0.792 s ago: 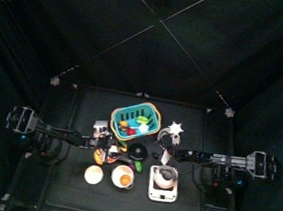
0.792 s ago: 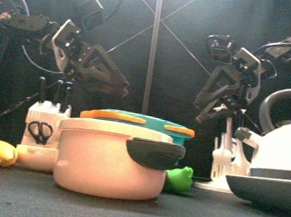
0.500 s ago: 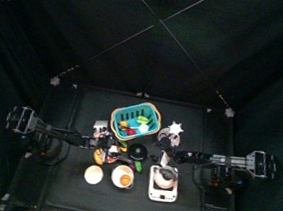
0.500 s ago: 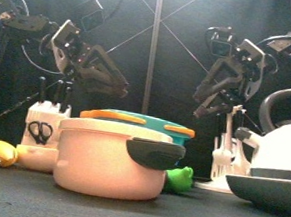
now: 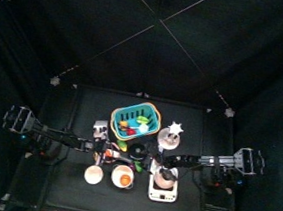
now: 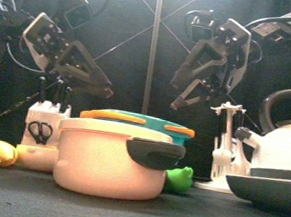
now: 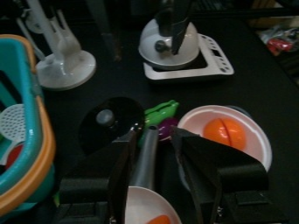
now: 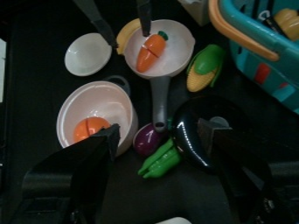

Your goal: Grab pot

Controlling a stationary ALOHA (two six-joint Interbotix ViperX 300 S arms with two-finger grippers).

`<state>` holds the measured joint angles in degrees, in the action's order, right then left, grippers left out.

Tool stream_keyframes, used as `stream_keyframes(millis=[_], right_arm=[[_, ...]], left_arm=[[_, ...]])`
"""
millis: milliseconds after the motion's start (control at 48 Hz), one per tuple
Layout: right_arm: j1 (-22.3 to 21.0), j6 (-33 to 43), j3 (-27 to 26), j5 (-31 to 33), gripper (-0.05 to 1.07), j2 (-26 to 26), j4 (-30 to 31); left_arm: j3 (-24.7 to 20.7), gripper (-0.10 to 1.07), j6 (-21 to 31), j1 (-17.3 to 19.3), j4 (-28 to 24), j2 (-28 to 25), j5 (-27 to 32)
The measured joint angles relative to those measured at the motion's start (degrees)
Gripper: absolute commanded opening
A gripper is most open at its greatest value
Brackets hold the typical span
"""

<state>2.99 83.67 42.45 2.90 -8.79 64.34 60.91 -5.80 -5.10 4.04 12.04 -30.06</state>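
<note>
Both arms hang over the worktop, the pot ungrasped.

Closest to the front edge stands the pink pot (image 6: 112,159) with its dark handle; the white kettle (image 6: 280,149) sits towards the front right corner. Behind them the left gripper (image 7: 158,157) hovers with jaws parted and empty above a black lid near the pot holding an orange (image 7: 225,131). The right gripper (image 8: 158,144) is spread wide, empty, over the black lid and a purple eggplant. Farther back sits the teal basket (image 5: 136,120).
</note>
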Motion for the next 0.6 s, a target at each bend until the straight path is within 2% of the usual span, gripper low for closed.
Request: stream_keyframes(millis=[229,396,604], right_arm=[[2.0,-0.4,-4.3,-0.1,1.0,8.0,-3.2],[3.1,-0.4,-7.1,-0.1,1.0,12.4,-3.6],[3.8,-0.4,-8.4,0.0,0.97,14.6,-3.9]], left_arm=[[2.6,0.78,0.2,-5.6,1.4,1.3,0.0],[4.8,0.78,0.2,-6.9,5.4,1.7,0.0],[6.8,0.78,0.2,-8.9,9.5,4.0,0.1]])
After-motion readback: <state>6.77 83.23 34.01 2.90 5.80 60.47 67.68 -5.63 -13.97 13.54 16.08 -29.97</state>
